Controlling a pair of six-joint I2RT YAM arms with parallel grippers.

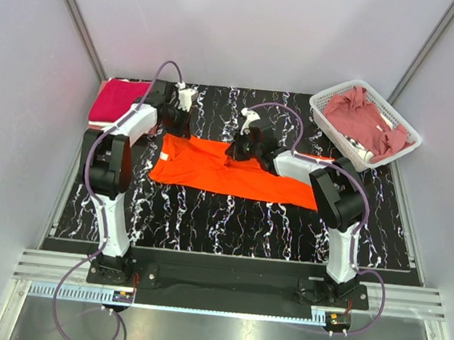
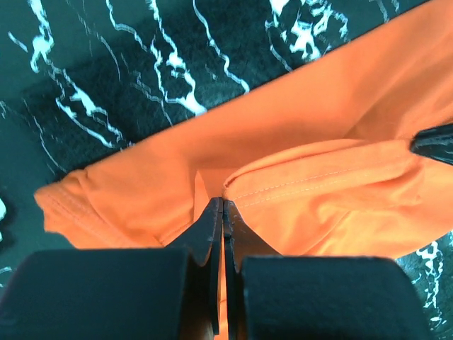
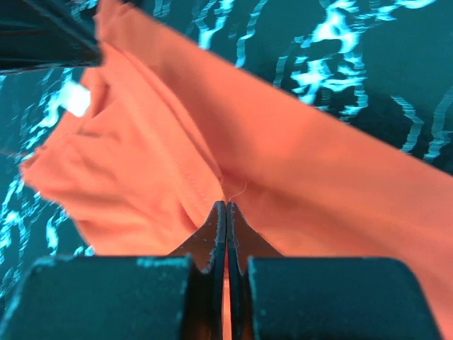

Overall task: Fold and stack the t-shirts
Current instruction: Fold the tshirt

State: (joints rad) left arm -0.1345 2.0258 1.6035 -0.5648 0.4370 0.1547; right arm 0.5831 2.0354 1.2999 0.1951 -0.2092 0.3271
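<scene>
From above, the orange t-shirt (image 1: 210, 176) is seen spread on the table (image 1: 206, 224). In the left wrist view, the left fingers (image 2: 209, 230) are clamped on its hem; in the right, the right fingers (image 3: 212, 234) are shut on a seam. Cloth could be lost if pulled unevenly.

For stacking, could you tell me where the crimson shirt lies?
The crimson shirt lies at the table's far-left corner in top view, beside the left tool.

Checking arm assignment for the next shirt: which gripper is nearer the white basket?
Right. The right gripper pinches the orange t-shirt mid-table, left of the basket; the left gripper grips the same shirt farther left.
</scene>
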